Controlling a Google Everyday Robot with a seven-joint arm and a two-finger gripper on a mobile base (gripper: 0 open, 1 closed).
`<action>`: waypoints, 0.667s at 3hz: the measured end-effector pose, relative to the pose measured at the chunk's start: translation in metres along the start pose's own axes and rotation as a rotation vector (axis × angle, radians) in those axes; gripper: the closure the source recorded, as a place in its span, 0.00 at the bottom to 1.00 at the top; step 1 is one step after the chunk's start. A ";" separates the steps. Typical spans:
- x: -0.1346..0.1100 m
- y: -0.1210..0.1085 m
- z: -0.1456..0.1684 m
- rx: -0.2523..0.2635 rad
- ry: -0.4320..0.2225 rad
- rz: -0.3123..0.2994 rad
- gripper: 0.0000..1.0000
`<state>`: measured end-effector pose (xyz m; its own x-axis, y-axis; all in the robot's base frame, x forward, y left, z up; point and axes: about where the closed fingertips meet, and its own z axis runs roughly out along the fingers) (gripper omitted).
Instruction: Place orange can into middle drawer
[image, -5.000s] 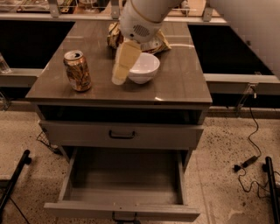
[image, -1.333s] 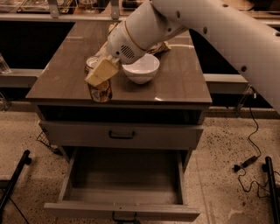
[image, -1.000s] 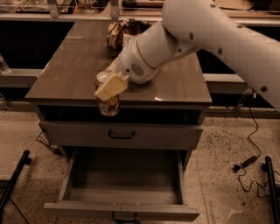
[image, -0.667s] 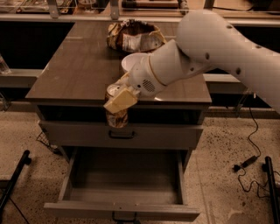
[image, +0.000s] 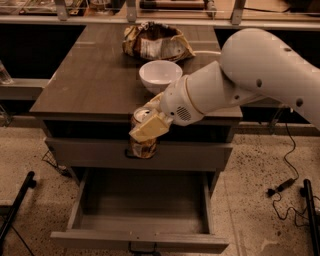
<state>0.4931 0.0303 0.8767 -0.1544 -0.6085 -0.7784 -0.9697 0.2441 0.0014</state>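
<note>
I can read no lettering from here; the orange can (image: 143, 148) shows only a brownish mottled print, no words I can make out; the crumpled bag (image: 157, 42) at the back of the table (image: 85, 85) has a pale printed panel, also illegible; the gripper (image: 146, 131) clamps the can just off the table's front edge, above the open middle drawer (image: 140, 241).

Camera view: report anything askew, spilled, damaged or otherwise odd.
Nothing is spilled or broken. The gripper holds the orange can roughly upright in mid-air, above the open middle drawer. Only the crumpled bag at the back of the tabletop looks untidy.
</note>
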 end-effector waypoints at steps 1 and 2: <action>0.005 0.000 0.002 0.019 0.012 -0.007 1.00; 0.043 -0.014 0.000 0.126 0.004 -0.035 1.00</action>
<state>0.4998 0.0006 0.8437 -0.1222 -0.6215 -0.7738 -0.9431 0.3156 -0.1045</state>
